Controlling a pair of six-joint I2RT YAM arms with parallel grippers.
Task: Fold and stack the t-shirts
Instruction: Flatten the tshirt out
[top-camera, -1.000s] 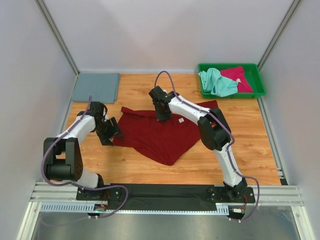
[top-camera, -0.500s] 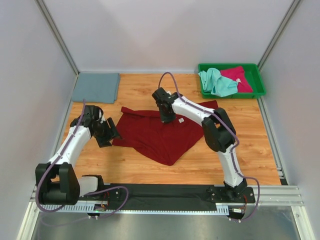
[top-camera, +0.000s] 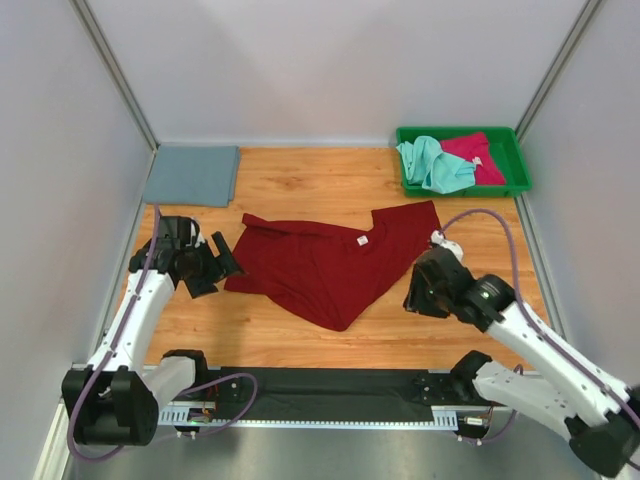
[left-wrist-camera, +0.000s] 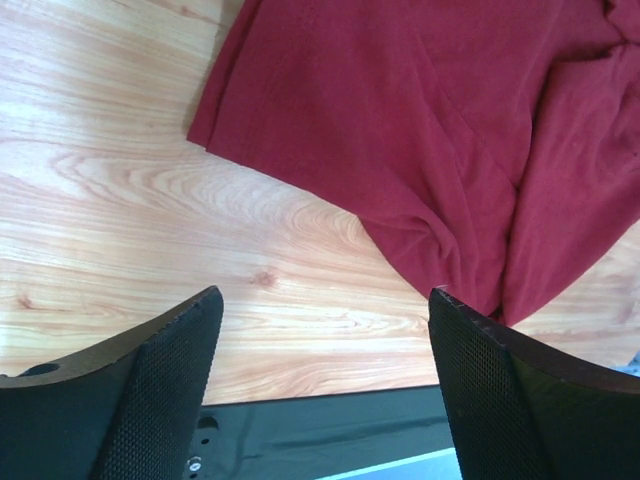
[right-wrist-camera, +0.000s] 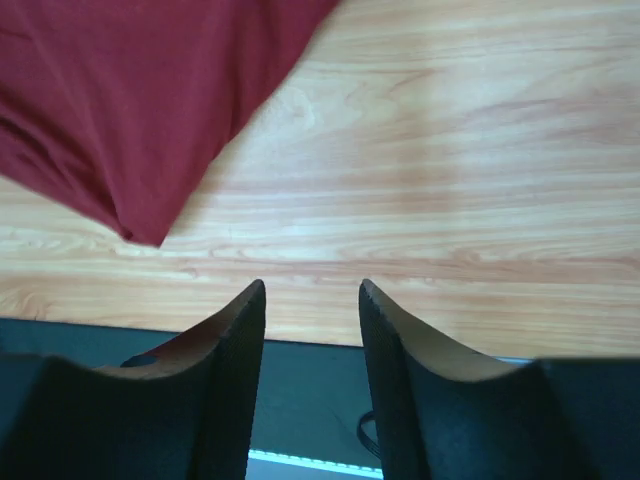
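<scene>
Two white-and-black robot arms. The left arm (top-camera: 135, 310) stretches forward from its base, and its wrist is bent so that the left gripper (top-camera: 216, 268) points mostly down, tilted a little towards the right arm. Its two black fingers (left-wrist-camera: 160, 390) stand wide apart. The right arm (top-camera: 535, 345) is folded, with the elbow raised high well behind its fingers and the forearm angled inward. The right gripper (top-camera: 410, 298) points towards the left arm and tilts downward, its fingers (right-wrist-camera: 225, 370) parted by a narrow gap.
</scene>
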